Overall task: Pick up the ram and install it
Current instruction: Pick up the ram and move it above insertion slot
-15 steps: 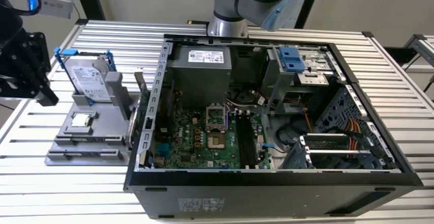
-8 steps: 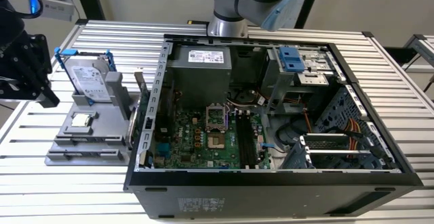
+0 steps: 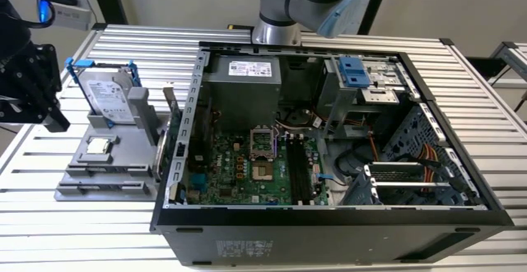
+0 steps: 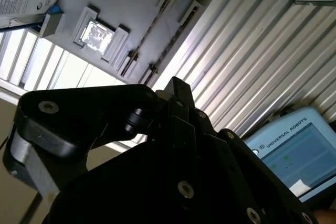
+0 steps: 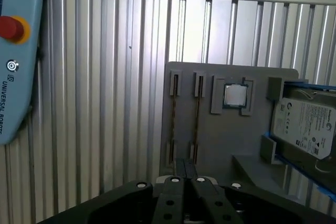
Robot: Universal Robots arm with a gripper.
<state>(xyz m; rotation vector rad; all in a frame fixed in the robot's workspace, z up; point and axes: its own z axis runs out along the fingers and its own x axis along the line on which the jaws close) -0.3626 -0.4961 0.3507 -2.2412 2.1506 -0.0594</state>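
Two ram sticks (image 5: 174,114) stand on edge, side by side, in slots of a grey holder tray (image 5: 231,145); they also show in the second wrist view as ram sticks (image 4: 152,43). In the exterior view the ram (image 3: 168,113) stands at the tray's side nearest the camera. My gripper (image 3: 33,93) hangs above the table at the exterior view's left, away from the tray. The first wrist view shows the gripper (image 5: 185,167) shut, holding nothing, a short way from the sticks' ends. The black memory slots (image 3: 298,168) lie on the motherboard inside the case.
On the grey tray (image 3: 91,161) sit a silver hard drive in a blue frame (image 3: 105,96) and a small square CPU chip (image 3: 100,144). A teach pendant (image 5: 16,51) lies on the ribbed metal table (image 3: 49,222). The arm's base (image 3: 276,31) stands behind the case.
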